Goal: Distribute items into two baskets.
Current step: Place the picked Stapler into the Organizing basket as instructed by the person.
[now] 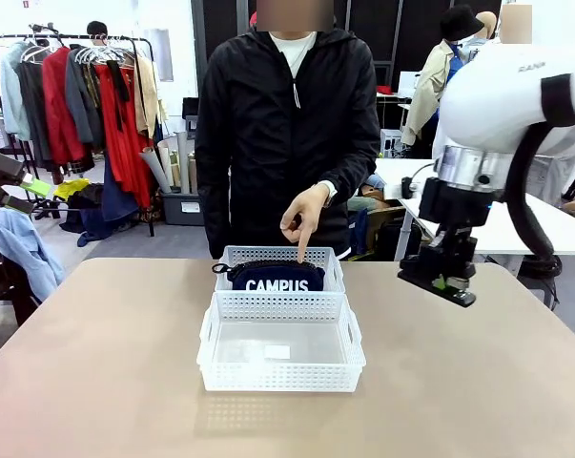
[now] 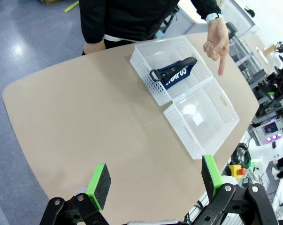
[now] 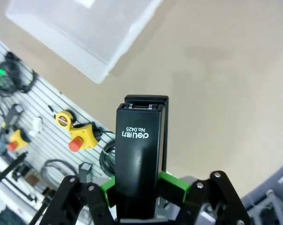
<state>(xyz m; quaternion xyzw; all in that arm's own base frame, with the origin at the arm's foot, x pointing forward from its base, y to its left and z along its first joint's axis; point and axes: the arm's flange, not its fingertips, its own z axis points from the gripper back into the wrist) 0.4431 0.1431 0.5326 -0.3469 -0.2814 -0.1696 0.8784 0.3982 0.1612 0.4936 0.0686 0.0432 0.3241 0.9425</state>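
Observation:
Two white mesh baskets stand end to end at the table's middle. The far basket (image 1: 268, 252) (image 2: 143, 70) holds the navy "CAMPUS" pouch (image 1: 277, 280) (image 2: 175, 74). The near, larger basket (image 1: 280, 378) (image 2: 190, 138) (image 3: 92, 44) has nothing in it but a small label. A person's hand (image 1: 304, 215) (image 2: 216, 43) points a finger down at the far basket. My right gripper (image 1: 454, 277) (image 3: 139, 187) hangs above the table to the right of the baskets, shut on the black stapler (image 1: 422, 275) (image 3: 136, 150). My left gripper (image 2: 155, 183) is open, high above the table's left end.
The person stands at the far edge behind the baskets. The tan tabletop (image 1: 106, 363) lies bare on both sides of the baskets. A clothes rack (image 1: 87, 95) stands behind at the far left, and a white table (image 1: 516, 229) behind at the right.

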